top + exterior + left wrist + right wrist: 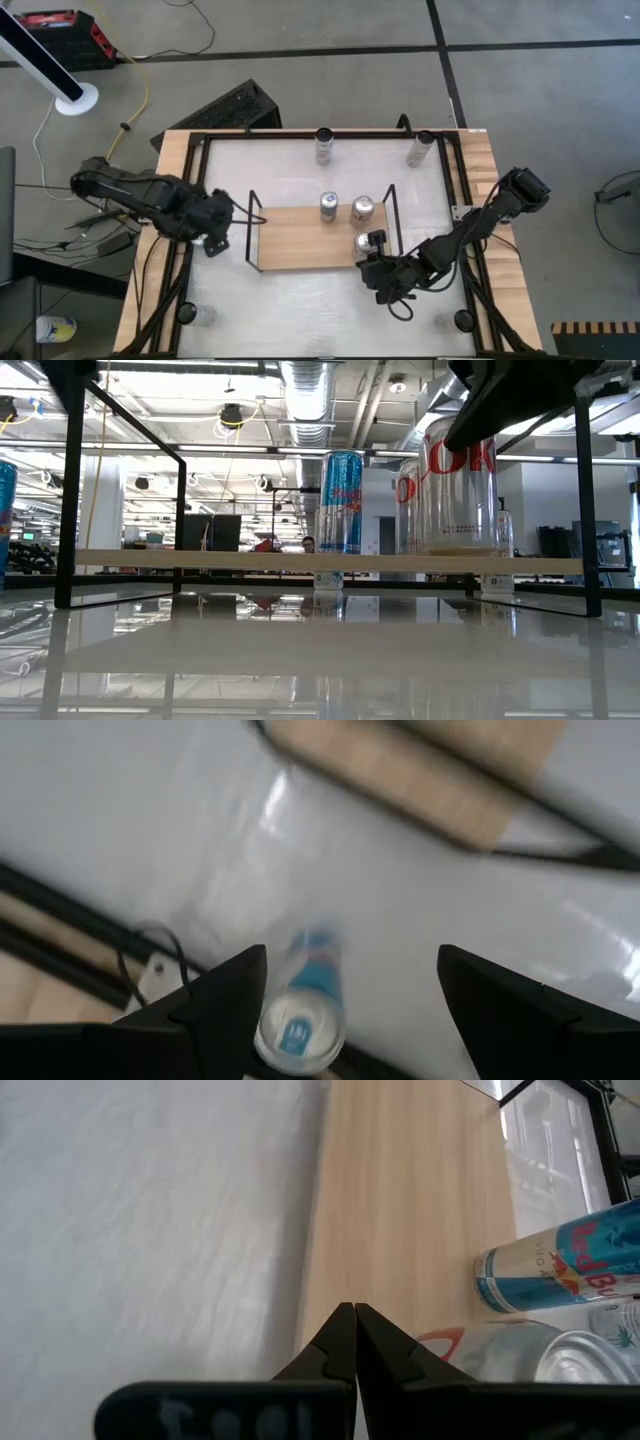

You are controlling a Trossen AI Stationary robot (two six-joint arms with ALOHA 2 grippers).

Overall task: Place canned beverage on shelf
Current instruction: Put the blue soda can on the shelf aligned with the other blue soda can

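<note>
The shelf [295, 240], a light wooden board with black wire ends, stands mid-table and also shows in the low view [200, 559]. Three cans stand on its right part: a blue-and-silver one [329, 206] [560, 1265], a silver-and-red one [362, 209], and a third [362, 242] nearest my right gripper. My right gripper [368, 262] [354, 1312] is shut and empty over the board's near edge. My left gripper [212, 238] [352, 952] is open above a blue-and-white can [300, 1010] standing on the table left of the shelf, with one finger on either side and above it.
Two more cans [324, 146] [419, 150] stand at the table's far edge. A black frame [190, 200] runs around the white tabletop. The shelf's left half [285, 240] is bare board. A bare white strip of table [300, 310] lies between the shelf and the near edge.
</note>
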